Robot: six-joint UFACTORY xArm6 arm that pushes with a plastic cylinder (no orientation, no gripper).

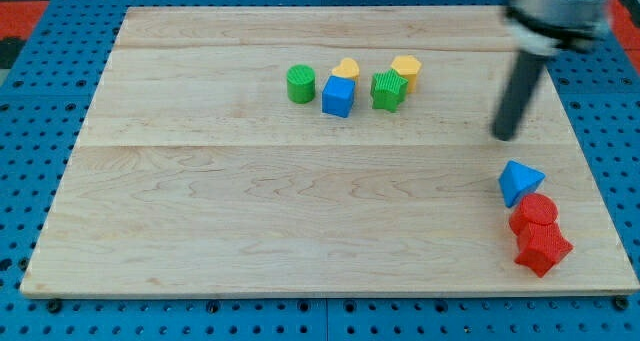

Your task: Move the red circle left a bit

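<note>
One dark rod comes down from the view's top right, and my tip (506, 136) sits over bare wood near the board's right side, touching no block; it grasps nothing, being only a plain rod end. Below it and slightly to the view's right lies the blue triangle (519, 181), apart from the tip; just under that triangle, touching it or nearly so, sits the red circle (539, 210), close to the board's right edge in the lower right corner. A second red block (543, 248), its shape hard to make out, presses against the circle from below; a sliver of red shows at the circle's left, though I cannot tell whether that is a third block.

Well apart from all this, toward the view's top centre, a cluster of five blocks stands on the wooden board (250, 221); the green cylinder (300, 83) is at its left, standing a little clear; the blue cube (338, 97) is next, with the yellow heart (346, 69) just above it and touching; the green star (387, 90) lies right of the cube, and the yellow block (406, 69) sits against the star's upper right. Blue pegboard (40, 131) surrounds the board.
</note>
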